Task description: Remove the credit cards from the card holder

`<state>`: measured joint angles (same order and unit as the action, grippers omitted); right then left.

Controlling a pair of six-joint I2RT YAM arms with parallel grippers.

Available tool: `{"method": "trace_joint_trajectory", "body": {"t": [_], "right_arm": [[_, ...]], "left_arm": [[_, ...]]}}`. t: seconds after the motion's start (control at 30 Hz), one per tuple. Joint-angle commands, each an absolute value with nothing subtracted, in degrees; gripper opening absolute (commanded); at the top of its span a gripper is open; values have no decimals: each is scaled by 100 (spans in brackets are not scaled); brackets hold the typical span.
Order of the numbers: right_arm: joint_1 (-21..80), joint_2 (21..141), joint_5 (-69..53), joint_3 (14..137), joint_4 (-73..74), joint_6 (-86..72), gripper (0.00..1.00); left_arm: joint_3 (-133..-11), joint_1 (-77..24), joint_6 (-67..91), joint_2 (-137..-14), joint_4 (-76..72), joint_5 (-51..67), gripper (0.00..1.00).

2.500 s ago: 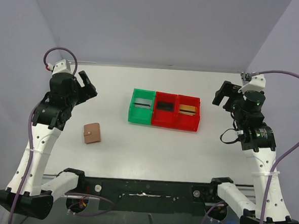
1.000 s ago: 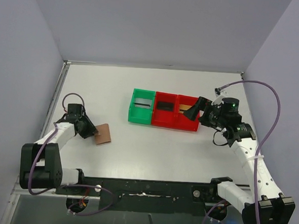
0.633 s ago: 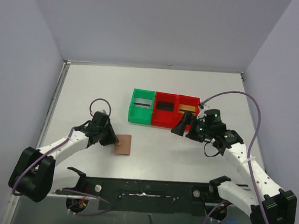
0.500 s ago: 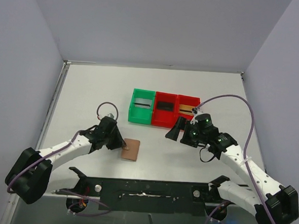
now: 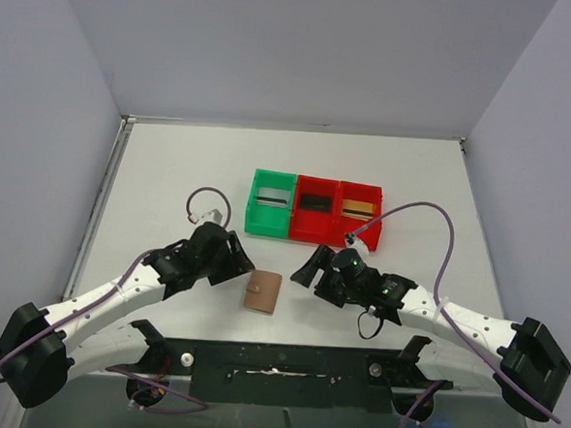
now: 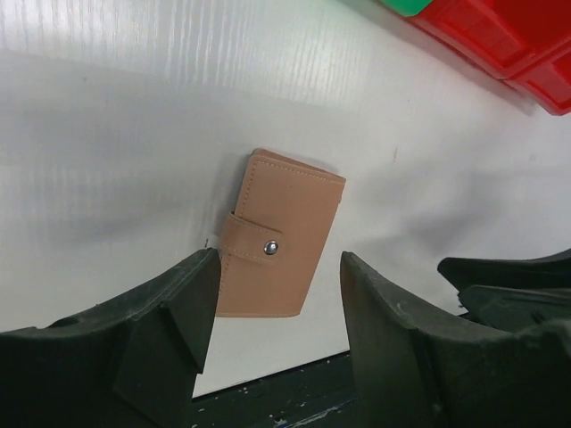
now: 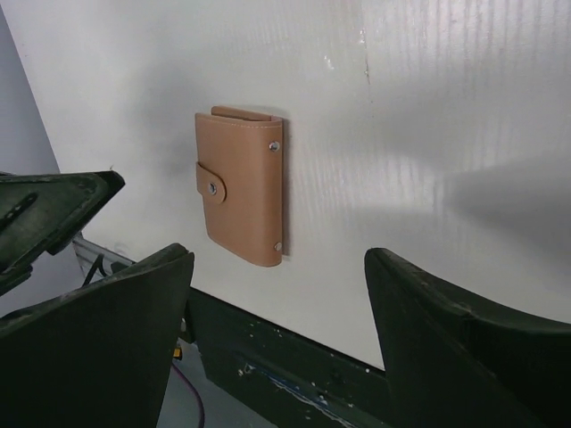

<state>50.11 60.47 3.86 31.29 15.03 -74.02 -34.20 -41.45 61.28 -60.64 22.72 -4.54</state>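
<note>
The card holder (image 5: pixel 261 291) is a tan leather wallet, snapped shut, lying flat near the table's front edge. In the left wrist view the card holder (image 6: pixel 278 234) lies just ahead of my open left gripper (image 6: pixel 278 267), free of both fingers. My left gripper (image 5: pixel 242 261) is at its left. My right gripper (image 5: pixel 305 272) is at its right, open and empty. In the right wrist view the card holder (image 7: pixel 241 187) lies beyond the right gripper (image 7: pixel 278 259). A grey card (image 5: pixel 274 202), a dark card (image 5: pixel 314 203) and a gold card (image 5: pixel 360 210) lie in the bins.
A green bin (image 5: pixel 254 210) and two red bins (image 5: pixel 335 238) stand in a row behind the holder. The table's dark front rail (image 5: pixel 277 354) runs just in front of it. Purple cables loop over both arms. The red bins (image 6: pixel 500 40) show at the top right of the left wrist view.
My left gripper brought the card holder from the left side toward the front middle, then opened and let it go. My right arm swung down from the bins to the holder's right.
</note>
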Motion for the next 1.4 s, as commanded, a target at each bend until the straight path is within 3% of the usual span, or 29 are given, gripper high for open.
{"method": "trace_joint_trajectory", "body": {"t": [0.0,0.57,0.83,0.97,1.13,1.37], "right_arm": [[5184,6333,916,2769,134,-8099,77],[5193,8479,-16,2743,-1899,-7910,58],[5193,9112,-220,3057,-1913,-7809,56],[5192,9341,-401,3168,-2046,-7734,47],[5172,9299,-424,3217,-2196,-7500,17],[5156,8659,-61,3119,-1568,-7360,14]], "left_arm": [[-3964,-4137,5266,-6073,2647,-684,55],[-3865,-4722,4894,-7218,2083,-58,43],[-3816,-4816,4808,-7632,2081,-255,41],[-3814,-4845,4799,-7801,2004,-269,41],[-3873,-4907,4812,-7822,2053,-348,41],[-4182,-4955,4812,-7587,2289,-719,48]]}}
